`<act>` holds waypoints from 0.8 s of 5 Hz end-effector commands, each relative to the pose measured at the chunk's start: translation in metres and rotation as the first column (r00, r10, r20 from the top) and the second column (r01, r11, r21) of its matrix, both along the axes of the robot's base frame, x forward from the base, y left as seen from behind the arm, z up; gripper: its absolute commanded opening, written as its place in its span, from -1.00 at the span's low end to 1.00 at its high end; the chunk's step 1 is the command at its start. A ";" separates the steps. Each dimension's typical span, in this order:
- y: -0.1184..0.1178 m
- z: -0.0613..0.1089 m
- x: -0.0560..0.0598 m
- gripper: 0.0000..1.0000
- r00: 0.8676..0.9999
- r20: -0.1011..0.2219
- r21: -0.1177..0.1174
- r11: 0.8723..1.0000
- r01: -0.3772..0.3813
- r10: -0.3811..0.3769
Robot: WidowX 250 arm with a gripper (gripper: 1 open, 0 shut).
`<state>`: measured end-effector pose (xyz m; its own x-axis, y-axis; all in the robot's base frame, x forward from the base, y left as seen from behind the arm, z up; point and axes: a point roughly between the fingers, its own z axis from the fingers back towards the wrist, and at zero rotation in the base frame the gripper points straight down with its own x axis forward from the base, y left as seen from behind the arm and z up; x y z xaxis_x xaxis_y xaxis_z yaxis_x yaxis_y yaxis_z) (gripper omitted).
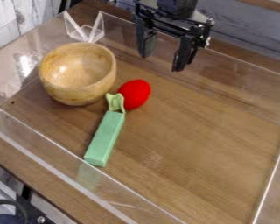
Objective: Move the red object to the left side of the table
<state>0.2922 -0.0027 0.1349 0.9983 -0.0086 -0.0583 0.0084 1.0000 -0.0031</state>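
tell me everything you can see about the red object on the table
The red object is a small, bright red, rounded toy, matte and soft-looking. It rests on the brown wood-grain table near the middle, just right of the wooden bowl. The top end of the long green block meets its lower left side. The open gripper hangs behind it, not touching.

Your arm's all black: boxy wrist block up top, end effector [164, 51] with two long, thin dark fingers [181, 58], matte finish, markings unreadable.
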 end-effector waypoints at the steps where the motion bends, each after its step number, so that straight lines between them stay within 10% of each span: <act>1: 0.003 -0.002 0.002 1.00 1.000 -0.002 -0.001 1.000 -0.003 0.003; 4: 0.012 0.008 0.016 1.00 1.000 0.016 -0.016 1.000 -0.014 0.014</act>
<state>0.3011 0.0064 0.1293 0.9957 -0.0015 -0.0928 -0.0005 0.9998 -0.0210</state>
